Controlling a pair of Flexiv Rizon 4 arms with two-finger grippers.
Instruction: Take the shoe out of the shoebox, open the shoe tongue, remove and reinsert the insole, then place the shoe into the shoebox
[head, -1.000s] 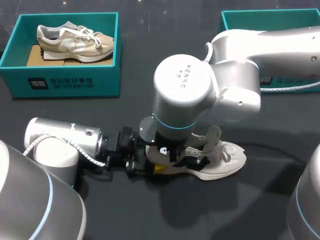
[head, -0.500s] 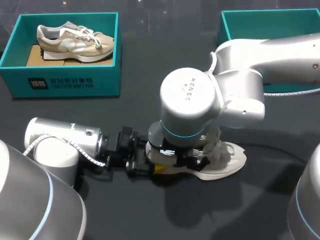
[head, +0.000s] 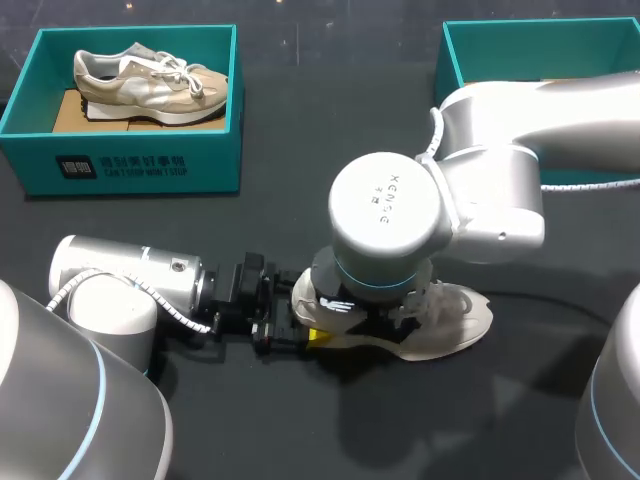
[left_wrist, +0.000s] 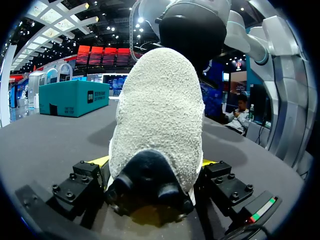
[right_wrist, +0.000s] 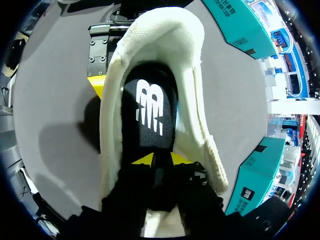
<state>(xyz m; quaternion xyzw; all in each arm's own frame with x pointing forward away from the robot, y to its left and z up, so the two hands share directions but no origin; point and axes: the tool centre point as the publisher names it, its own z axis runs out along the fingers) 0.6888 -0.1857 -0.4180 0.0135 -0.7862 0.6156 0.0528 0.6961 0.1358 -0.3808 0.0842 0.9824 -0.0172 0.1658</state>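
shoe (head: 455, 322): on table (head: 300, 200), front middle | left gripper (left_wrist: 152, 170): clamped on heel (left_wrist: 157, 115), hold it firm | right gripper (right_wrist: 161, 159): pinching insole (right_wrist: 150, 112) inside shoe | you: guide insole along the shoe, slowly, no twisting

shoe (head: 462, 322): off-white sneaker with a fuzzy heel, upright on its sole on the table, toe pointing right, collar spread wide.
insole (right_wrist: 150, 112): black with a white logo, inside the shoe.
shoebox (head: 520, 28): teal, open-topped, at the far right, well apart from the shoe.

insole (right_wrist: 150, 112): white logo | shoebox (head: 130, 168): black print, side wall | right arm cap (head: 385, 207): dark lettering
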